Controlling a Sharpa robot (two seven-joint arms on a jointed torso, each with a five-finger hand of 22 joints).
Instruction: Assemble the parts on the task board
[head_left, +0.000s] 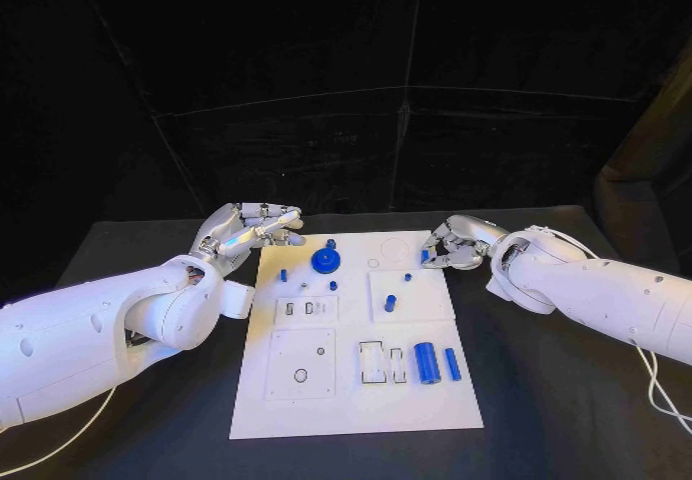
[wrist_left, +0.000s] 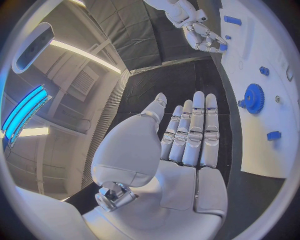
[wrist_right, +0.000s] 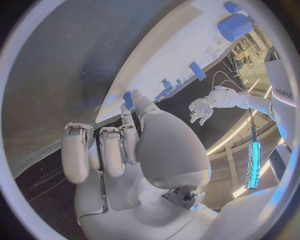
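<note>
Two robot hands work at the far end of the white task board (head_left: 353, 400), which lies in the middle of the frame on the black tabletop (head_left: 562, 400). The left robot hand (head_left: 253, 228), upper left of the board, is partly open and holds nothing. The right robot hand (head_left: 450, 247) seems to pinch a small blue part (wrist_right: 129, 98) at the board's upper right edge. A blue gear (head_left: 326, 262) already stands on the board. Two blue cylinders (head_left: 427, 362) at the lower right still lie loose, so I judge much work remains.
</note>
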